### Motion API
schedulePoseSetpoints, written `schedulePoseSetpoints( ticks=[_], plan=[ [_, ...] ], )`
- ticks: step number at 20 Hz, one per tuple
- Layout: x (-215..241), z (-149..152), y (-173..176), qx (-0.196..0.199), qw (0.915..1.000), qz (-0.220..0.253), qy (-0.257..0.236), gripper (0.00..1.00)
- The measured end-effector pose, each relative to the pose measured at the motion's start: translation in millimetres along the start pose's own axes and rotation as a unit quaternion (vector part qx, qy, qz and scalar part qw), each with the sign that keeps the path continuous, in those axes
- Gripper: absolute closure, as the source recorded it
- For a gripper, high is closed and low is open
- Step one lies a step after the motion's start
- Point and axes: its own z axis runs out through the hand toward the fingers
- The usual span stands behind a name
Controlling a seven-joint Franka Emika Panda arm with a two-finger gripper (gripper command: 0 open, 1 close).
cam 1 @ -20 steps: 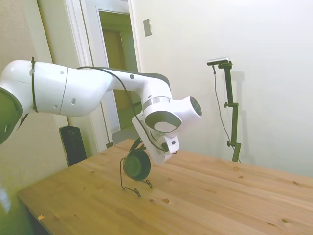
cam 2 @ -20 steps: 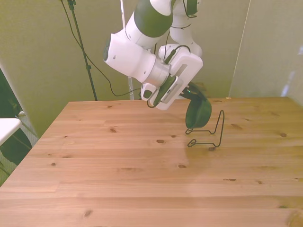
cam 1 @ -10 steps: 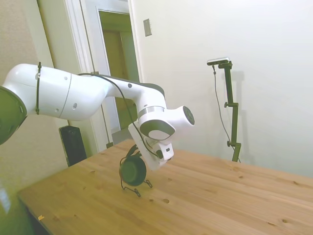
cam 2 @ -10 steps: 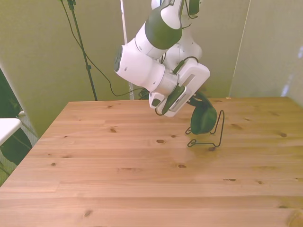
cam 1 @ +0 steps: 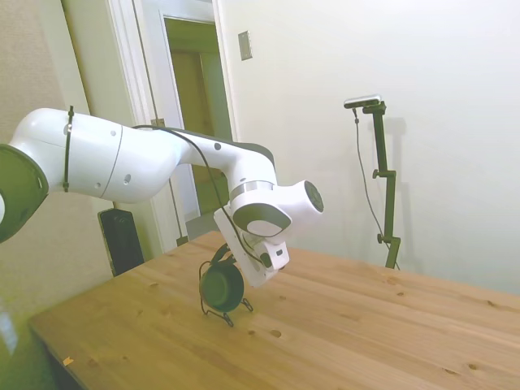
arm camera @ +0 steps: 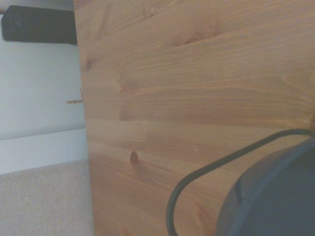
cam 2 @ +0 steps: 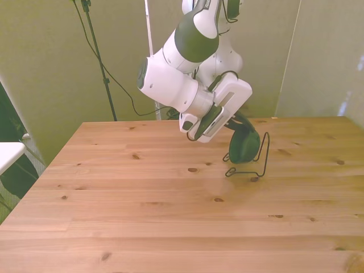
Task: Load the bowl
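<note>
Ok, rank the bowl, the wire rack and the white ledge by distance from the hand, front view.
1. The bowl, in the hand itself.
2. The wire rack, beside the bowl.
3. The white ledge, far off at the front view's left edge.

A pale wall [cam 1: 422,89] with 1 grey switch plate [cam 1: 244,45] stands behind the hand [cam 1: 236,272]; a white-framed doorway [cam 1: 191,122] opens beside it, beige wall beyond the wooden tabletop [cam 2: 170,216].

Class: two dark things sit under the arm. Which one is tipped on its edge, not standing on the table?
The dark green bowl: it is tilted on edge at the gripper, inside the thin black wire rack, which alone stands on the table.
</note>
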Motion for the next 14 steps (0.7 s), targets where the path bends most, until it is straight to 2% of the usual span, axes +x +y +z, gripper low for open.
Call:
schedulePoseSetpoints(
  ticks=[6, 11, 14],
  plan=[
    [3.4, -6.9, 1.0, 0.003, 1.0, 0.0, 0.007, 1.0],
    [-0.7, -1.6, -5.1, 0.0, 1.0, -0.006, 0.003, 1.0],
    [-9.1, -13.2, -7.3, 0.003, 0.9999, -0.012, -0.006, 1.0]
  ],
)
